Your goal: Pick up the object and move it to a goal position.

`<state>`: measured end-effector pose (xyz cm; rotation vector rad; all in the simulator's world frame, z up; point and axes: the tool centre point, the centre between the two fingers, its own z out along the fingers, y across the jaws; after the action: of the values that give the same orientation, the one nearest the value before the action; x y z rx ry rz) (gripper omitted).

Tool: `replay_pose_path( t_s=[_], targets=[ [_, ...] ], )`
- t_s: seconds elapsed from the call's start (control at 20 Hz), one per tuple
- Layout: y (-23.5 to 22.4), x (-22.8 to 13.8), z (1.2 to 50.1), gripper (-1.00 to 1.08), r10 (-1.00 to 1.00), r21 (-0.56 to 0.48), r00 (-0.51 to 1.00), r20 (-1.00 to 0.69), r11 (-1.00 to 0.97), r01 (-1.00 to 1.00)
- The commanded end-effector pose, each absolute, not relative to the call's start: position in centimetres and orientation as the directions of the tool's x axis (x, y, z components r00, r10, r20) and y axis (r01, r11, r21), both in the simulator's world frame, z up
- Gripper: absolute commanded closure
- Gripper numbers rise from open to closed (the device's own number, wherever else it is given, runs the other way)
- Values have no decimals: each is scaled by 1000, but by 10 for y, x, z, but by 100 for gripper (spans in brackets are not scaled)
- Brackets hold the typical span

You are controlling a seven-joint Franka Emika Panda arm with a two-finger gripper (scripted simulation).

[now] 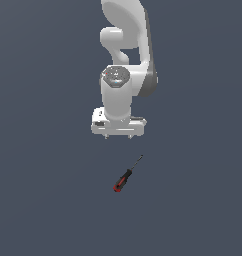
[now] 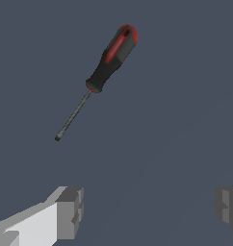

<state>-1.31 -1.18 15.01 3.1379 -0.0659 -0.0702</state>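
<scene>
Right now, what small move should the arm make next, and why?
Probably shift the open gripper over the screwdriver, centring on its red-and-black handle, then descend. The screwdriver lies flat and ungrasped, and in the wrist view it sits beyond the gap between the fingers.

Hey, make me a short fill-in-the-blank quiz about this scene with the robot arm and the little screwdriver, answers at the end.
1. The screwdriver has a handle coloured black and ____.
2. The end effector has its fingers spread ____, with nothing between them.
3. The screwdriver is lying on the grey ____, not held by the arm.
4. In the exterior view, the screwdriver's ____ end points toward the end effector, the handle away from it.

Missing words: red; open; surface; shaft
</scene>
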Motion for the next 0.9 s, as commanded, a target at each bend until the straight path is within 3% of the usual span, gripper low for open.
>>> replay_pose_path(
  t_s=[0.0,0.4,0.85],
  targets=[
    [-12,-13,150,-92,-42,3,998,-45,-999,-42],
    [16,-16,146,-92,46,11,998,-50,-999,47],
    [16,-15,145,-92,41,11,998,-50,-999,42]
  ],
)
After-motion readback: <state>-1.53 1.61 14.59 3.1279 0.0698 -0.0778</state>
